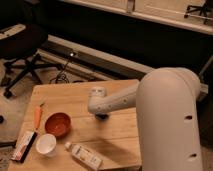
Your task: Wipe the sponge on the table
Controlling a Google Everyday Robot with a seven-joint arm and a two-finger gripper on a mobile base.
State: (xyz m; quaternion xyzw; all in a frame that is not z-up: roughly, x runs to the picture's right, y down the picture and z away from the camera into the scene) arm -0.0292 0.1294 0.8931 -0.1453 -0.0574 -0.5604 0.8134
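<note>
Small flat blue rectangular sponge: not in sight. No blue shows anywhere on the square light-wood plank tabletop [75, 97]. Judged to be hidden beneath the tool [101, 116], a dark stub pointing down from the wrist of the bulky white arm [165, 115]. The tool sits at or just above the boards near the tabletop's middle. Open, closed or gripping: cannot tell, the wrist housing covers it.

Left of the tool, near: round red bowl [57, 124]. Beyond it, toward the left edge: orange carrot [37, 116]. In front of the bowl: white cup [46, 145]. Near the front edge: white bottle [84, 155] lying on its side. Front-left corner: flat red-and-white packet [24, 146].

Risks, as judged:
- A stroke leftward would meet the bowl and shove it into the carrot or cup.
- A stroke toward the front could strike the bottle, which may roll off the edge.
- With light pressure the soft sponge could slip free.
- With heavy pressure it may snag on a plank seam.
- The arm blocks the contact point, so a lost sponge could go unseen.
</note>
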